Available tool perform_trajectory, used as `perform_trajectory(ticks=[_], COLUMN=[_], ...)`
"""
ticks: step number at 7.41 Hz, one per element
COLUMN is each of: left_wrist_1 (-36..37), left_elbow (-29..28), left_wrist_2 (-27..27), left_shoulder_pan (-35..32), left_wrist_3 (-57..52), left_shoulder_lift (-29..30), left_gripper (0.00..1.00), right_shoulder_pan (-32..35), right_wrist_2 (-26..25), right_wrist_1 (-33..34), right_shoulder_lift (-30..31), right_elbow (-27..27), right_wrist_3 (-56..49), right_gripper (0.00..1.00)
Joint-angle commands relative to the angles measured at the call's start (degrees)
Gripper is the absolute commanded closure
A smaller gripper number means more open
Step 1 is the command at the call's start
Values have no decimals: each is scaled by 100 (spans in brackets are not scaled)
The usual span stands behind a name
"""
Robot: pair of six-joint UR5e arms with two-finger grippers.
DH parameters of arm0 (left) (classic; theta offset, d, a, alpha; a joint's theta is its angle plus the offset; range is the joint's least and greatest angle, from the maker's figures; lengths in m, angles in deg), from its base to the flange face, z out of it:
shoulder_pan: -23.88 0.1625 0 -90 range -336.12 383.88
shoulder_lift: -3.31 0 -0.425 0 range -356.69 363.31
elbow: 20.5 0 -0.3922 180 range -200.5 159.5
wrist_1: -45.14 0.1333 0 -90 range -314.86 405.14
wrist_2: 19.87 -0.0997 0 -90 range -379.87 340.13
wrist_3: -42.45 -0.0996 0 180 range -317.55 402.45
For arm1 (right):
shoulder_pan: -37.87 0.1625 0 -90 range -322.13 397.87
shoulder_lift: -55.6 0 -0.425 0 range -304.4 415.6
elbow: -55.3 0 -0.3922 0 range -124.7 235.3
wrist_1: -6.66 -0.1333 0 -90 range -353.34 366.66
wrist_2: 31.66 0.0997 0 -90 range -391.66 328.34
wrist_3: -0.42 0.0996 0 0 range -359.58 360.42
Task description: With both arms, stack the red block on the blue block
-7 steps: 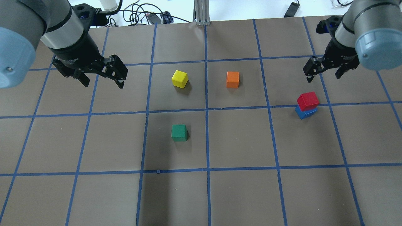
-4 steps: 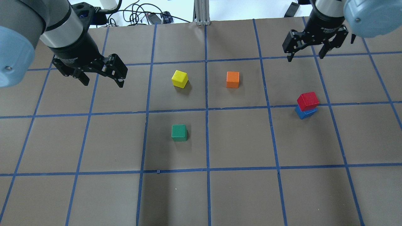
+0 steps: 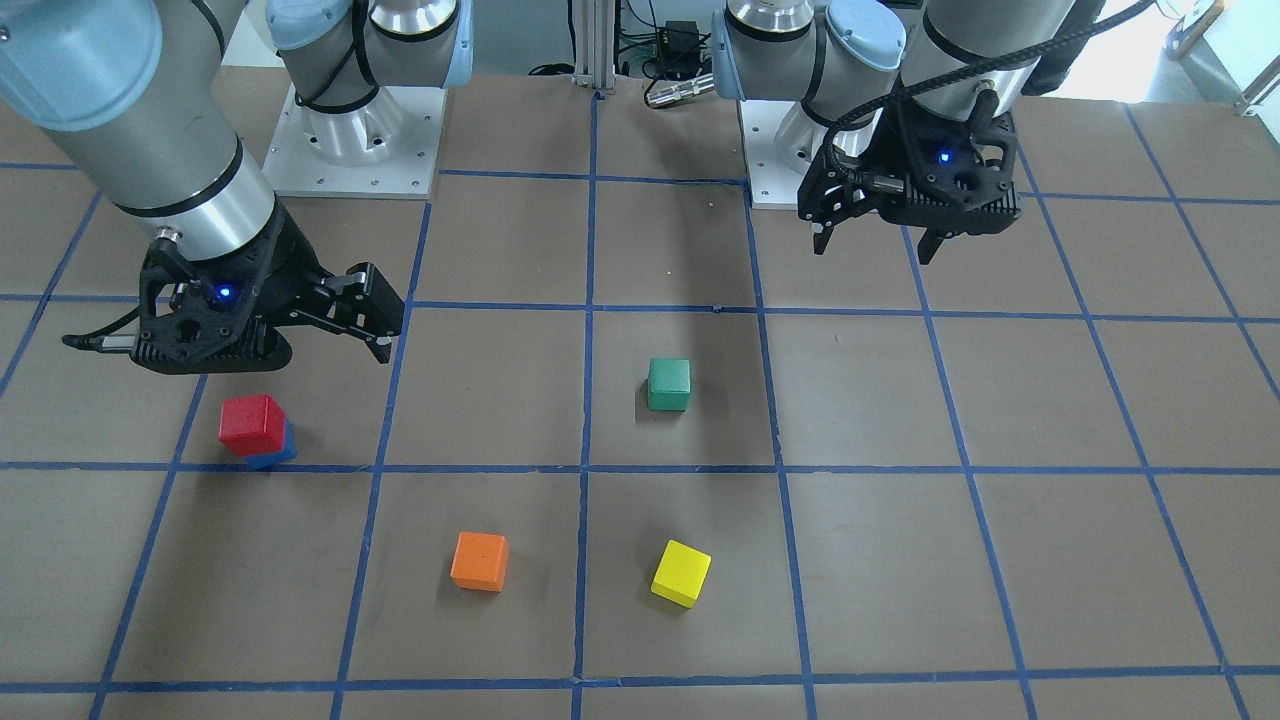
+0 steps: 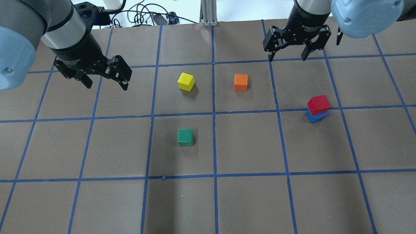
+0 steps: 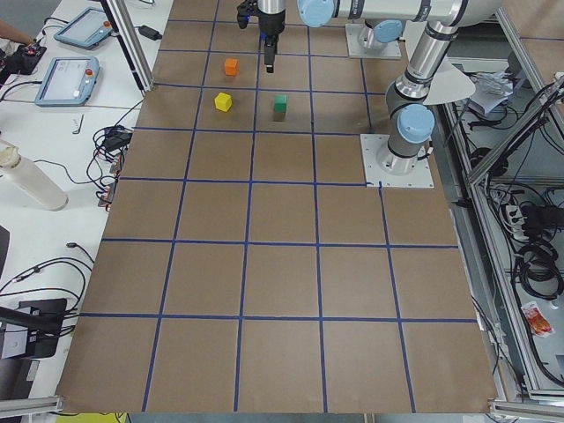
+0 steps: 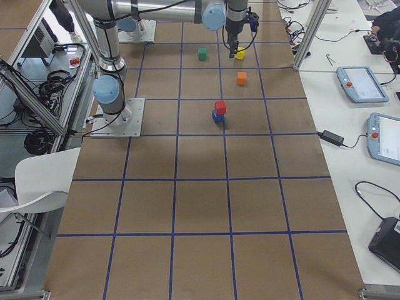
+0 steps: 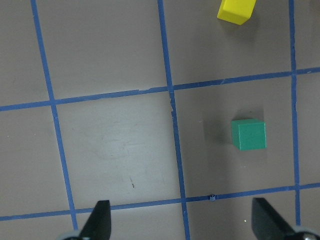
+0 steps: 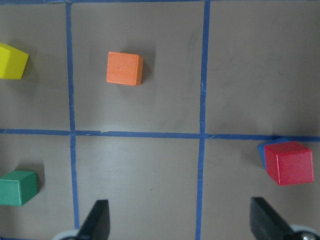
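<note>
The red block (image 4: pixel 318 104) sits on top of the blue block (image 4: pixel 315 117), turned a little so a blue corner sticks out. The stack also shows in the front view, red block (image 3: pixel 250 423) on blue block (image 3: pixel 275 455), and at the right edge of the right wrist view (image 8: pixel 290 162). My right gripper (image 4: pixel 287 59) is open and empty, raised and well apart from the stack. My left gripper (image 4: pixel 107 86) is open and empty, high over the table's left side. Both wrist views show spread fingertips with nothing between them.
A yellow cube (image 4: pixel 186 81), an orange cube (image 4: pixel 240 82) and a green cube (image 4: pixel 185 136) stand apart around the table's middle. The arm bases (image 3: pixel 350 150) are bolted on at the robot's side. Cables (image 4: pixel 146 14) lie beyond the far edge.
My right gripper has risen and swung away from the stack, toward the far edge and leftward in the overhead view. The stack and my left gripper have not moved.
</note>
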State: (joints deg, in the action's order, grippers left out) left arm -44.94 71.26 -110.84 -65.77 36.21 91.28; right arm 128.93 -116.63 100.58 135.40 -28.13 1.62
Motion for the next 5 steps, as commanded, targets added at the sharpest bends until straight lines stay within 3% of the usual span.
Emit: perform_trajectory(ticks=[1,5], left_wrist_1=[0,0], left_elbow=[-1,8], left_wrist_2=[0,0], left_shoulder_pan=[0,0], left_wrist_3=[0,0], left_shoulder_lift=[0,-9], left_gripper=[0,0], right_shoulder_pan=[-44,-71], right_wrist_2=[51,-608], right_wrist_1=[-669,-674], right_shoulder_lift=[184,308], right_elbow=[54,63], right_wrist_3=[381,328], right_gripper=[0,0])
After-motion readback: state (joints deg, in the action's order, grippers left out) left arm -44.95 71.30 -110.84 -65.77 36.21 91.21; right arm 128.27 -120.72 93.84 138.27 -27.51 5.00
